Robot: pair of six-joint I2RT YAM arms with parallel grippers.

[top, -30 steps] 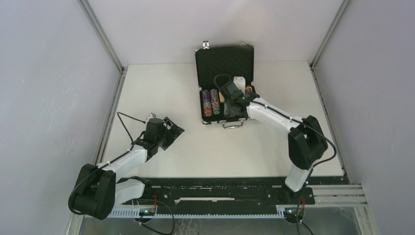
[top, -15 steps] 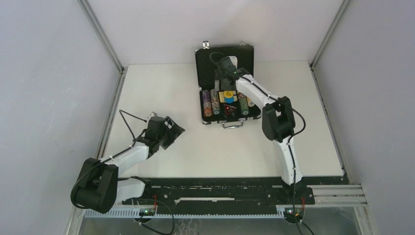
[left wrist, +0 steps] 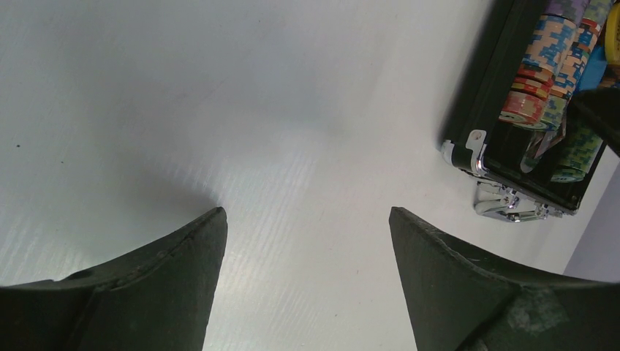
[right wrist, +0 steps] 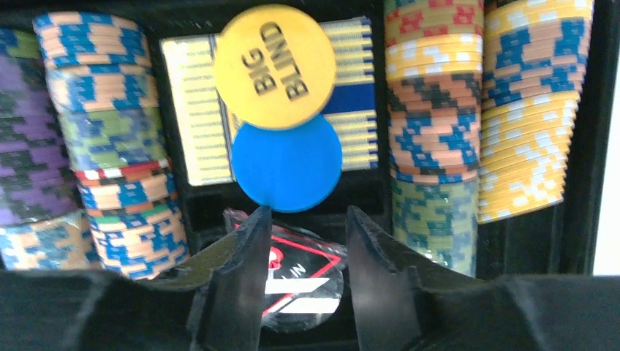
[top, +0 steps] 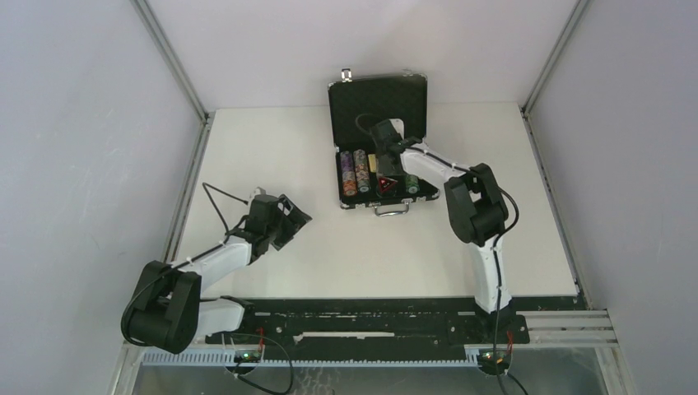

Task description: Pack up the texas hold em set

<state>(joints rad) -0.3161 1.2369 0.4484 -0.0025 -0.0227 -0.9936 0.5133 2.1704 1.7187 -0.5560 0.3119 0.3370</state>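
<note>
Since half a second ago the right gripper (right wrist: 303, 252) has come down from the raised lid to the tray of the black briefcase (top: 362, 103); the left arm is unchanged. Left gripper (left wrist: 307, 241): fingers spread wide over the white table (left wrist: 219, 110), well apart from the case. Briefcase: open at the table's far side, lid upright. Tray (right wrist view): poker chips (right wrist: 102, 131) in rows either side, yellow-blue card deck (right wrist: 190, 110) between them, yellow "BIG BLIND" token (right wrist: 274, 66) overlapping blue round token (right wrist: 286, 164). Right gripper: fingers partly apart, just above the red triangular token (right wrist: 303, 276).
</note>
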